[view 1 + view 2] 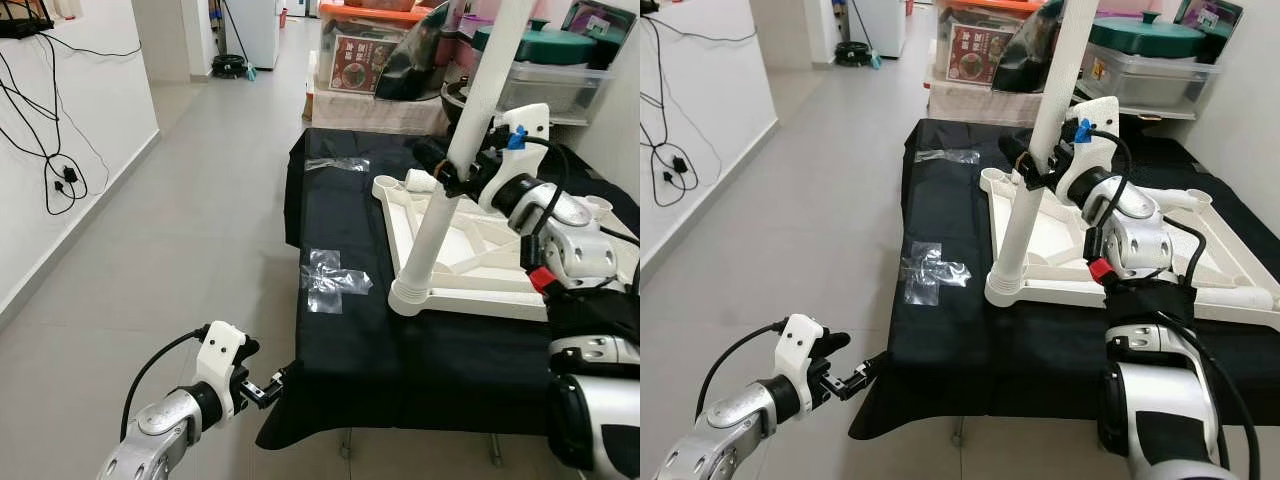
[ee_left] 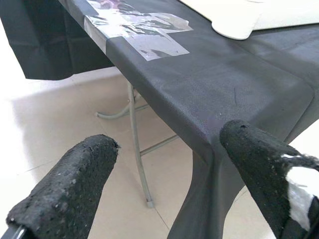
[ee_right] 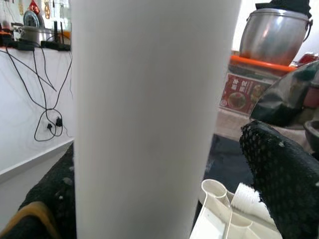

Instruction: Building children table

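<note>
White table leg (image 1: 447,190) stands nearly upright, leaning slightly, foot in the near-left corner socket of the upturned tabletop (image 1: 480,270). Right gripper (image 1: 452,170) clenched around its mid-shaft. Left gripper (image 1: 268,388) released, low beside the black cloth (image 1: 350,340), farther off.

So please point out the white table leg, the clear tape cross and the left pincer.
white table leg (image 1: 432,235): left eye view, lower shaft.
clear tape cross (image 1: 332,281): left eye view, centre.
left pincer (image 1: 272,385): left eye view, between fingertips.
</note>
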`<state>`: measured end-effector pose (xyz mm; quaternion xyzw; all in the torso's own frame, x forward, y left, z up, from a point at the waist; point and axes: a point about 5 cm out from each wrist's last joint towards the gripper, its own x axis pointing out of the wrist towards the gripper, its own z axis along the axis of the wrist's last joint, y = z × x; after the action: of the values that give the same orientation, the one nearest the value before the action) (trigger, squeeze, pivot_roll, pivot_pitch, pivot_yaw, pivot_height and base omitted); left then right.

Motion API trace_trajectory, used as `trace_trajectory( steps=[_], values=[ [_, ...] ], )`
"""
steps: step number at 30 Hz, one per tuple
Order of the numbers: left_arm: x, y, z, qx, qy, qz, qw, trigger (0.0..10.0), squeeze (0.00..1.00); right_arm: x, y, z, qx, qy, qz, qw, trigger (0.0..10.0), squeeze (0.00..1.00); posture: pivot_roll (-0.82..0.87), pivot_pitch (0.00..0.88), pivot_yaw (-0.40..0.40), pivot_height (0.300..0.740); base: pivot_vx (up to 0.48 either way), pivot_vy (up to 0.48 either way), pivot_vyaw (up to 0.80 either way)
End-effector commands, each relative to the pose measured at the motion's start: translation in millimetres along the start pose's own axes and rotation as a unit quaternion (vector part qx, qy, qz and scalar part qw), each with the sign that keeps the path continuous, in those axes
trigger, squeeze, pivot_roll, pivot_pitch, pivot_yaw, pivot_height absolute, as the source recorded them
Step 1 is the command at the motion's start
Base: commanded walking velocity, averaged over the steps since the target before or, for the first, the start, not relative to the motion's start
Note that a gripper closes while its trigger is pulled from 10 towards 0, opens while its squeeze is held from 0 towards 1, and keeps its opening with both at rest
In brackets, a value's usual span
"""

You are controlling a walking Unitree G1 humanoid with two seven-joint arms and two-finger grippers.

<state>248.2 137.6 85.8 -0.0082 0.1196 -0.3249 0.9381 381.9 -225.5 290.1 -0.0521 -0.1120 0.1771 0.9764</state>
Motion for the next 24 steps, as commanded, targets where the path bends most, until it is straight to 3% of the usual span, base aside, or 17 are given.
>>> trace_trajectory(
  steps=[1,2,3,4,19,24],
  values=[
    [1.6,-2.9,-0.3,0.004,0.001,-0.004,1.000,10.0,0.00,-0.8,-5.0,3.9,-0.006,-0.007,-0.008,1.000,0.0,0.98,-0.02,0.000,-0.093,0.740,0.000,0.000,0.00],
    [1.8,-2.9,-0.3,0.004,0.001,-0.004,1.000,10.0,0.00,-1.2,-6.4,4.1,-0.004,-0.008,-0.011,1.000,0.0,0.90,-0.02,0.000,-0.092,0.740,0.000,0.000,0.00],
    [2.0,-3.0,-0.3,0.004,0.000,-0.004,1.000,10.0,0.00,-1.5,-7.5,4.6,-0.003,-0.010,-0.012,1.000,0.0,0.32,-0.03,0.000,-0.092,0.740,0.000,0.000,0.00],
    [2.2,-3.0,-0.2,0.004,0.000,-0.004,1.000,10.0,0.00,-1.7,-8.1,4.9,-0.003,-0.011,-0.013,1.000,0.0,0.00,-0.03,0.000,-0.092,0.740,0.000,0.000,0.00],
    [2.6,-2.9,-0.2,0.004,0.000,-0.002,1.000,10.0,0.00,-5.8,-9.6,-4.1,-0.006,0.006,-0.027,1.000,0.0,0.00,-0.03,0.000,-0.094,0.740,0.000,0.000,0.00],
    [2.1,-1.5,-0.4,0.005,0.001,0.000,1.000,10.0,0.00,-12.5,-7.2,-14.4,0.003,0.015,-0.058,0.998,0.0,0.00,-0.03,0.000,-0.093,0.740,0.000,0.000,0.00]
  ],
)
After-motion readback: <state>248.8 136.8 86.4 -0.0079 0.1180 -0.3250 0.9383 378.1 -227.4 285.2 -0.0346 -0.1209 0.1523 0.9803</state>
